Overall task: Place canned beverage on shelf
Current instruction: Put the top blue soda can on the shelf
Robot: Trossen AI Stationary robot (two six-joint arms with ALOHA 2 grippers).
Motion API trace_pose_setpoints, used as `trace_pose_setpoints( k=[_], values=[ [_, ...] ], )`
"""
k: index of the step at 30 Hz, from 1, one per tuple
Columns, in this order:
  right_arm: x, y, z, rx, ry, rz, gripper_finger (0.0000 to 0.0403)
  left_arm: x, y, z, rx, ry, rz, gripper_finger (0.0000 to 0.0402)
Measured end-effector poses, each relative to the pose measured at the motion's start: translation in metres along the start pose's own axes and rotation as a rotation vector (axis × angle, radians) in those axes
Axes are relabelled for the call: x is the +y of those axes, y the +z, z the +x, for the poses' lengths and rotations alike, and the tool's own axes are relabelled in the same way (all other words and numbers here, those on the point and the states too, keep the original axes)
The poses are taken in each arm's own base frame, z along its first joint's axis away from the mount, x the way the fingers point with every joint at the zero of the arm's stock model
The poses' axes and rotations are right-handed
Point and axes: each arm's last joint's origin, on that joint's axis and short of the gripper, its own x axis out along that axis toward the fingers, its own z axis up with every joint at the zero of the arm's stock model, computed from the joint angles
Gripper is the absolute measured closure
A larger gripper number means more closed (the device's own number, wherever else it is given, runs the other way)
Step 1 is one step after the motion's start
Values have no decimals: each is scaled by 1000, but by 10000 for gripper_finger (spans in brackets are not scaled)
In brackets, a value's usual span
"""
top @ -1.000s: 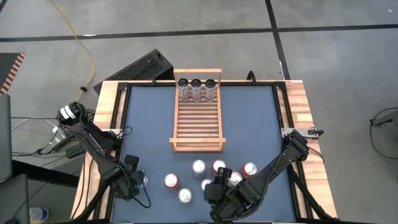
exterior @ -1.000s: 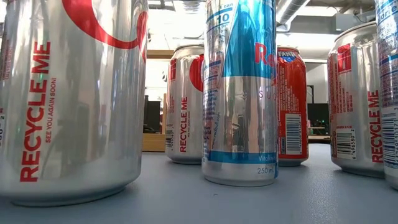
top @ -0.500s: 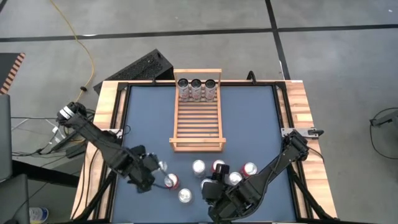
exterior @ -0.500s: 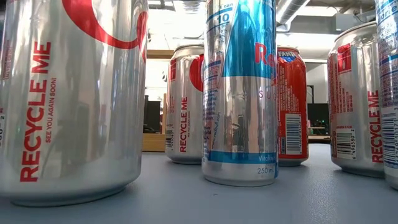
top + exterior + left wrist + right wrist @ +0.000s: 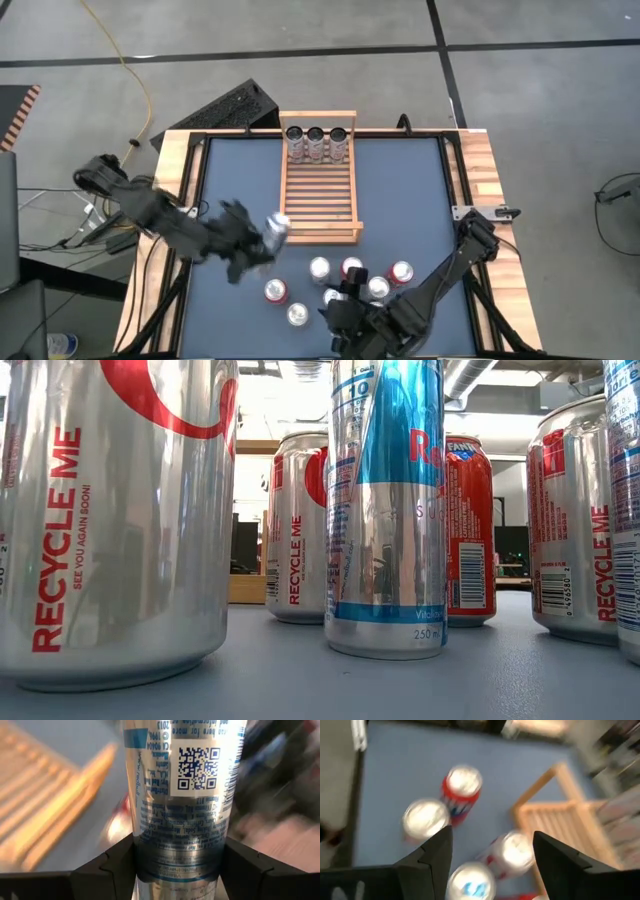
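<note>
three cans point(image 5: 317, 143) sit at the shelf's point(image 5: 317, 200) far end. my left gripper point(image 5: 262, 238) clamps a slim blue-and-silver can point(image 5: 182, 795) by its near corner; seven wait. right gripper point(image 5: 490, 852) hangs open, empty.

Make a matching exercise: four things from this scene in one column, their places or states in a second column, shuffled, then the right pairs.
Things:
1. left gripper
2. right gripper
3. three cans
4. shelf

Places or states:
A. open, over the cans near the table's front edge
B. light-wood slats, mostly bare
C. shut on a slim silver-and-blue can beside the shelf's near rail
D. in a row at the shelf's far end

Pairs: 1-C, 2-A, 3-D, 4-B
</note>
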Motion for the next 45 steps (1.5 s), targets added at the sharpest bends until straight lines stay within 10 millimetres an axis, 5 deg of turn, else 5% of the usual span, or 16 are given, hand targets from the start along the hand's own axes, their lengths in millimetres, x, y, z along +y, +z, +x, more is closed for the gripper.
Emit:
trace_pose_setpoints(
  k=[5, 9, 21, 29, 35, 45],
  values=[
    [9, 1, -25, -268, -319, -127, 153, -11, 29, -38, -359, -47, 61, 190],
    [8, 7, -32, -371, -557, -194, 153, -21, 41, -50, -497, -105, 113, 190],
    [-20, 43, 5, -342, -650, -61, 153, -41, 39, -24, -525, -254, 268, 190],
    [-43, 103, -44, -492, -334, 59, 153, -44, 38, -25, -516, -311, 399, 190],
    [-74, 125, -95, -677, -154, 133, 153, -49, 41, -30, -552, -417, 467, 190],
    [-85, 134, -69, -724, 43, 165, 153, -52, 35, -19, -553, -393, 610, 190]
  ],
)
